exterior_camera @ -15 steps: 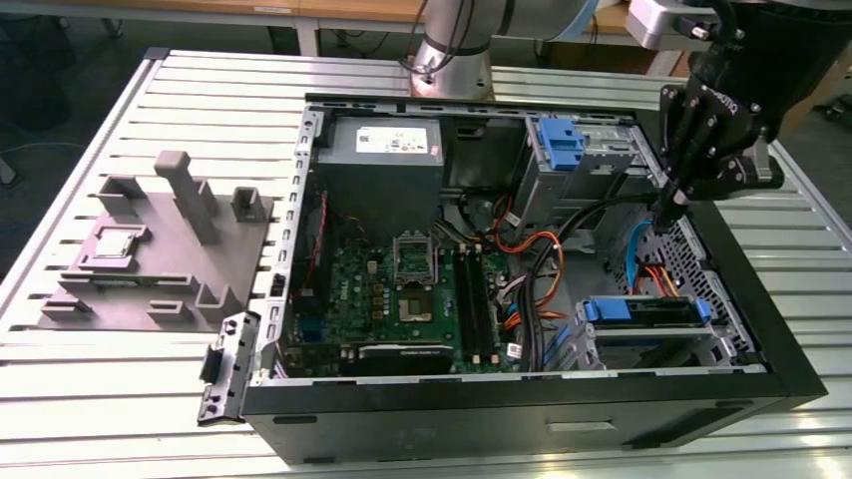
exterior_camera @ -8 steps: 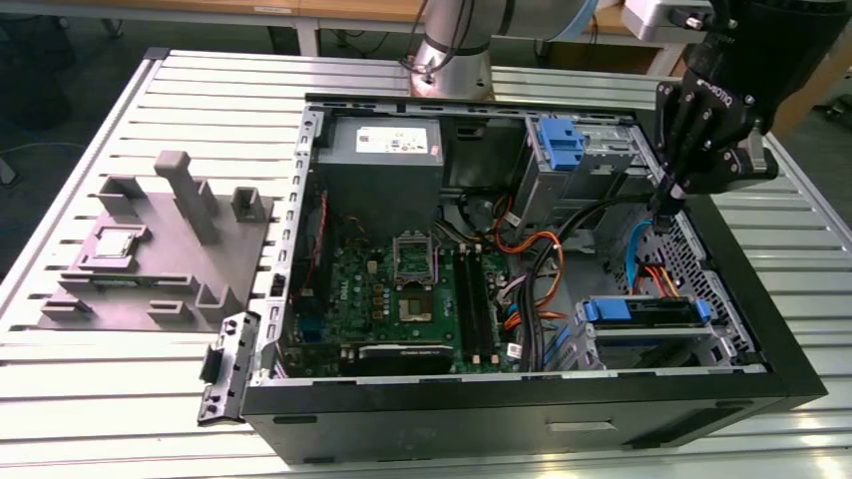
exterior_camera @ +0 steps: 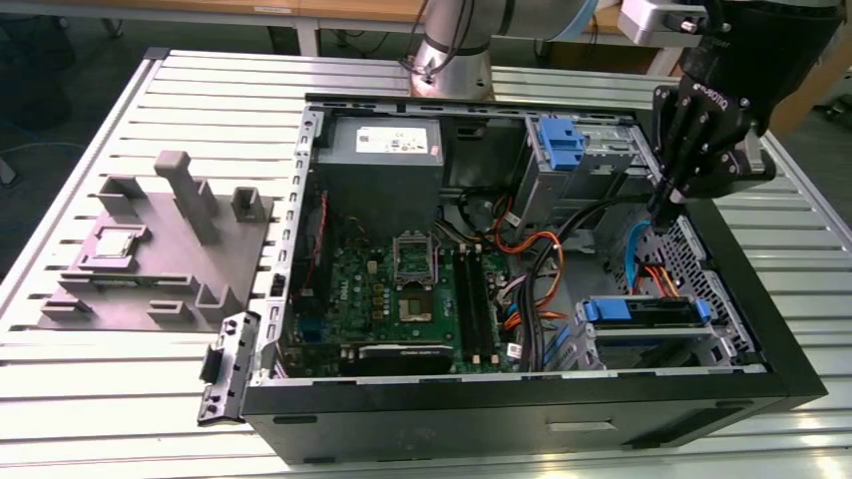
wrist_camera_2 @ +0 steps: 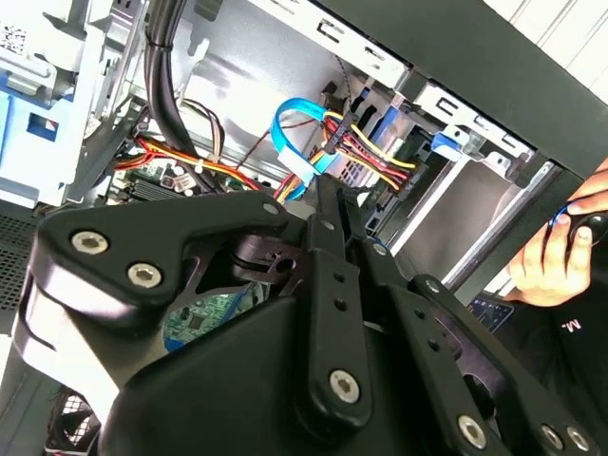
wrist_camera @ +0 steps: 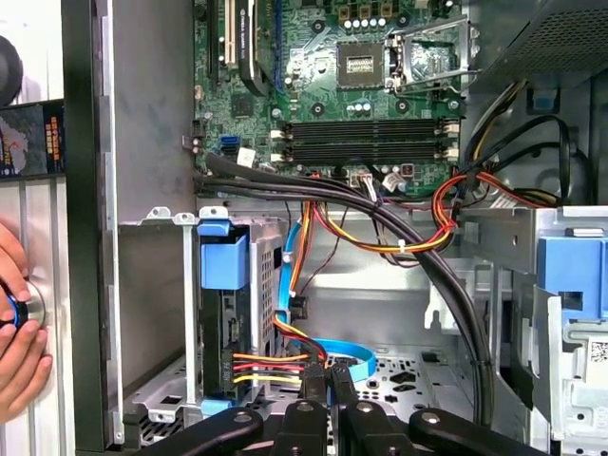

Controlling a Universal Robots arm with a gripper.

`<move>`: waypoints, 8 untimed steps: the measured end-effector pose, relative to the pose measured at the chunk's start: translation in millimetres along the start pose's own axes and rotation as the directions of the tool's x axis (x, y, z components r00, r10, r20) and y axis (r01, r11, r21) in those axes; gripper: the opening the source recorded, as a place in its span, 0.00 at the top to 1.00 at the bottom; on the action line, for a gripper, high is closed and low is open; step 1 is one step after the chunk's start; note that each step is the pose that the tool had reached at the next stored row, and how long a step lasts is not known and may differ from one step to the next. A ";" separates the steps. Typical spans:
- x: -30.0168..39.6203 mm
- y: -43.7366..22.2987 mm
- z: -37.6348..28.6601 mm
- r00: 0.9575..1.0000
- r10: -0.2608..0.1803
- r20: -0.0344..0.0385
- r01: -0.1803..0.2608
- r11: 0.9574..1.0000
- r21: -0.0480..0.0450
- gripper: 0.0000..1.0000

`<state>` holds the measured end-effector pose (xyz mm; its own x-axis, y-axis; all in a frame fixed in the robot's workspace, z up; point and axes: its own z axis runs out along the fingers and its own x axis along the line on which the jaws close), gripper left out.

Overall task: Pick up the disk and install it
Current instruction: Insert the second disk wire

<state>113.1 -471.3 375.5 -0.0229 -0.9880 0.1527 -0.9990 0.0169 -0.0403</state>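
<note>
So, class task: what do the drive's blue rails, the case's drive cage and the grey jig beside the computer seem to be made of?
Blue rails: likely plastic, uniformly bright with a soft sheen.
Drive cage: probably sheet metal, bare grey, thin folded edges.
Grey jig: matte and uniformly grey, perhaps moulded or printed plastic; the look leaves it open.

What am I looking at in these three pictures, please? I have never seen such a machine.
It is a robot arm with a black gripper hanging over an open computer case on a slatted metal table. The exterior view is taken from off the arm; both wrist views come from cameras riding on it, looking into the case. A grey fixture plate lies beside the case. The jaws are together, holding a blue cable's connector. A disk with blue rails sits in a bay. A person's hand shows at the edge.
</note>
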 end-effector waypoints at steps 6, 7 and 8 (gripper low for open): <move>-0.4 -0.2 0.3 1.000 0.000 -0.001 0.000 1.000 0.000 0.82; -0.5 -0.2 0.5 1.000 0.000 -0.002 0.000 1.000 0.000 0.75; -0.6 -0.2 0.5 1.000 0.000 -0.002 0.000 1.000 0.000 0.75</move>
<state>113.4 -470.8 374.9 -0.0228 -0.9877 0.1550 -0.9990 0.0168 -0.0405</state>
